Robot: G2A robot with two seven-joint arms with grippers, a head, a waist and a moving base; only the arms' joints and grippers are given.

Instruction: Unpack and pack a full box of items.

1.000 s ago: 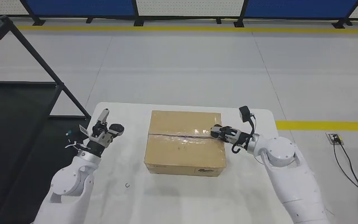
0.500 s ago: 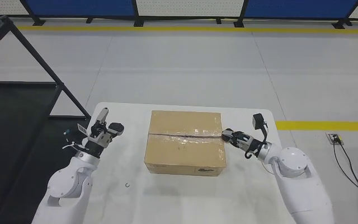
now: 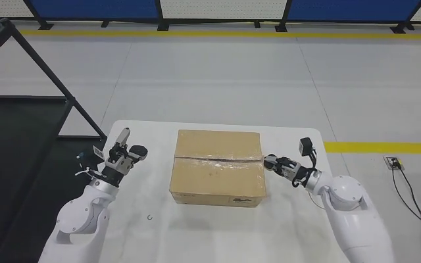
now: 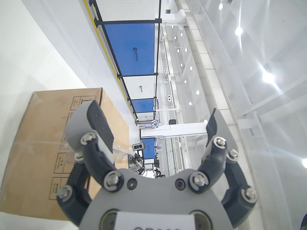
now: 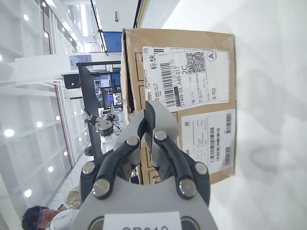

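A closed cardboard box (image 3: 217, 167) sits in the middle of the white table (image 3: 210, 230), with clear tape along its top seam. My left gripper (image 3: 131, 144) is held off the box's left side, tilted upward and open, with nothing between its fingers (image 4: 153, 118). The box's printed side (image 4: 48, 144) lies beyond it. My right gripper (image 3: 268, 160) is at the box's right edge, level with the taped seam, with its fingers shut together (image 5: 147, 111). The box's labelled side (image 5: 203, 84) faces it. I cannot tell if it touches the box.
A small dark ring-like bit (image 3: 150, 217) lies on the table in front of the box's left corner. A black frame (image 3: 39, 72) stands off the table's left side. Bare table surrounds the box on all sides.
My right gripper has drawn back to the right, from over the box's top seam to just off the right edge. The left arm has barely moved.
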